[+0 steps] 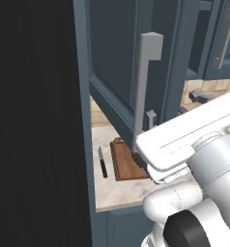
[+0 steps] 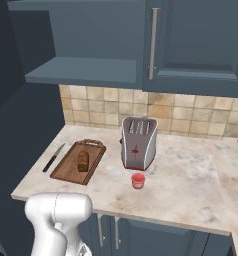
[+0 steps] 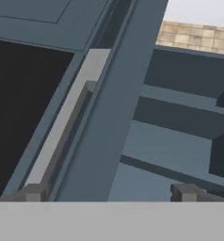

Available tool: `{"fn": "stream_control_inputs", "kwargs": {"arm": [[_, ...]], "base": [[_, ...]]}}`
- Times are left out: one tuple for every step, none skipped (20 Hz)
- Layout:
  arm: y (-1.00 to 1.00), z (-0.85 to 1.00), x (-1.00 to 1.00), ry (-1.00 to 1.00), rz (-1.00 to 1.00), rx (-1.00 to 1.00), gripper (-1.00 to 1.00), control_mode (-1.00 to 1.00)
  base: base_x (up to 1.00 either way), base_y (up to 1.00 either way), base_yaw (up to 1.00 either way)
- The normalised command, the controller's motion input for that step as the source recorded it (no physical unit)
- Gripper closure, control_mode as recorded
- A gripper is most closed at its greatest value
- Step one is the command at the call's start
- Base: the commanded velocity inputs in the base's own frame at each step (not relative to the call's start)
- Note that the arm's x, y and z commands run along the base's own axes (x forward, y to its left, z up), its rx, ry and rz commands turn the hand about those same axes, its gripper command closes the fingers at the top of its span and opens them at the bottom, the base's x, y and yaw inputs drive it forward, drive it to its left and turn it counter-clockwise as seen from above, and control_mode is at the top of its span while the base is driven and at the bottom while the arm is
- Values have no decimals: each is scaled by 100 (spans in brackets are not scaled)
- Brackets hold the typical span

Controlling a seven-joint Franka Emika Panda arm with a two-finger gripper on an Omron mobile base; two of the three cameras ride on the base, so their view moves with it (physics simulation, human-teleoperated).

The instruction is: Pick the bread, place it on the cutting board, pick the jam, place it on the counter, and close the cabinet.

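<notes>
The gripper (image 3: 109, 193) was seen spread wide and holding nothing, with the edge of the open cabinet door (image 3: 111, 117) standing between its two fingertips (image 3: 34, 192). The long grey bar handle (image 3: 62, 127) lay just beside the tip at one side of the hand view, along the door.

The main risk was judged to be a bad push on the door. If the hand were moved sideways while the door edge was between the fingers, one finger could catch on the handle or slip off the thin edge, and the door would be left half open. A second risk was a collision of the arm's own white body with the door (it was very near to it in the left base view), caused by a swing that was too wide.

The door (image 1: 117, 62) was dark blue-grey with a sunk panel, and its handle (image 1: 143, 82) was a pale bar with square ends. Behind the fingers the inner shelf of the cabinet was seen, dark and bare.

Well below the hand, the bread (image 2: 83, 161), a small brown chunk, was lying on the cutting board (image 2: 66, 167) on the counter (image 2: 191, 175). The jam (image 2: 138, 180), a short red jar, was standing on the counter just before the toaster (image 2: 138, 142). A knife (image 2: 53, 157) lay beside the board. So only the closing of the door seemed to be left.
</notes>
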Motion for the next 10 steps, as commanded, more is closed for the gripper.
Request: {"fn": "stream_control_inputs", "kwargs": {"arm": [[-54,-3,55,-12,0,11,-100,-100],[-52,-5,54,-12,0,10,-100,-100],[-49,-6,54,-12,0,9,-100,-100],[-46,-8,55,-13,0,8,-100,-100],[-46,-9,58,-12,0,7,-100,-100],[-41,-12,62,-12,0,5,-100,-100],[-41,-13,63,-12,0,5,-100,-100],[-41,-13,62,-12,0,5,-100,-100],[-41,-12,61,-13,0,5,-100,-100],[-42,-11,59,-13,0,5,-100,-100]], "base": [[0,0,0],[0,0,0],[0,0,0],[0,0,0],[0,0,0],[0,0,0],[0,0,0],[0,0,0],[0,0,0],[0,0,0]]}}
